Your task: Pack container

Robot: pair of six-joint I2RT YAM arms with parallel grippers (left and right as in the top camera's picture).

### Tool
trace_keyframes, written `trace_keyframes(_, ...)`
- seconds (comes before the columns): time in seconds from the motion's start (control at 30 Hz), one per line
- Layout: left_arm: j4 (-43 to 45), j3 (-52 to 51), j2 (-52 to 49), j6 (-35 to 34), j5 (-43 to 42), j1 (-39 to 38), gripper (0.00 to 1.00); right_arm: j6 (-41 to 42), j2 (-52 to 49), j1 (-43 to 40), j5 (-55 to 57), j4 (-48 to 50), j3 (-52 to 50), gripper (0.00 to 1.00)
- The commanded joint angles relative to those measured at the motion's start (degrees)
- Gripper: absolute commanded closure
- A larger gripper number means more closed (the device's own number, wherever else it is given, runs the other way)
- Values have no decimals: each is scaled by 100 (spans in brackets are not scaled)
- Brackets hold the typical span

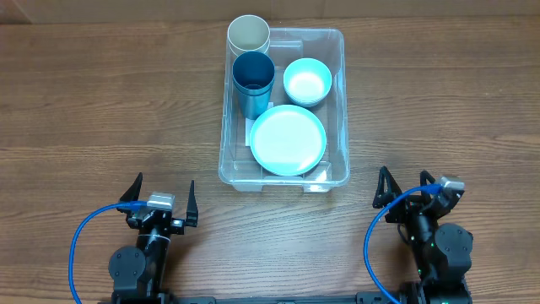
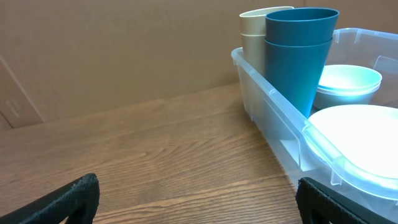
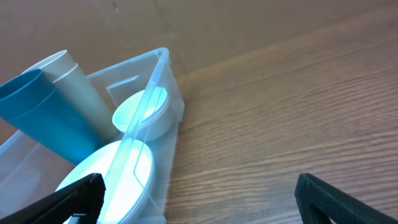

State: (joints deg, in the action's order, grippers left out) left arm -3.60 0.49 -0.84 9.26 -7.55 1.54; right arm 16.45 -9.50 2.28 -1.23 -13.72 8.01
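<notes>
Left tool [image 1: 164,191]: fingers spread as wide as they go, nothing between them, only bare tabletop [image 1: 101,101] wood ahead.
Right tool [image 1: 404,182]: fingers likewise fully apart, gripping nothing.
Container [image 1: 229,152]: clear bin standing upright on the tabletop, ahead of both tools and between them. It is forward and to the right of the left tool, forward and to the left of the right tool, and touches neither.
Plate [image 1: 288,139]: pale aqua, lying flat in the end of the container nearest the tools, toward the right tool's side.
Bowl [image 1: 307,81]: pale aqua, inside the container beyond the plate. The left wrist view shows it sitting nested in a second one.
Teal cup [image 1: 253,72]: upright inside the container on the left tool's side, beyond the plate and beside the bowl. A second teal cup is nested under it.
Cream cup [image 1: 248,34]: upright in the corner farthest from the tools, just behind the teal cup, also nested as a pair.
Blue cable [image 1: 80,232]: loops out beside the left tool's arm; a similar loop runs beside the right one.
</notes>
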Motion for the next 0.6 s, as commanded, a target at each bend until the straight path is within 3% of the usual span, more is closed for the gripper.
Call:
trace_keyframes(0.0,-2,-22,57,105,-87,26,0,-44,452,-11,160,-186,-55,0)
trace_keyframes(0.17,-2,-22,59,105,-87,26,0,-44,811,-9,160,933,-769,0)
trace_keyframes(0.57,-2,-22,57,105,-87,26,0,-168,815,-9,155,903,-756,0)
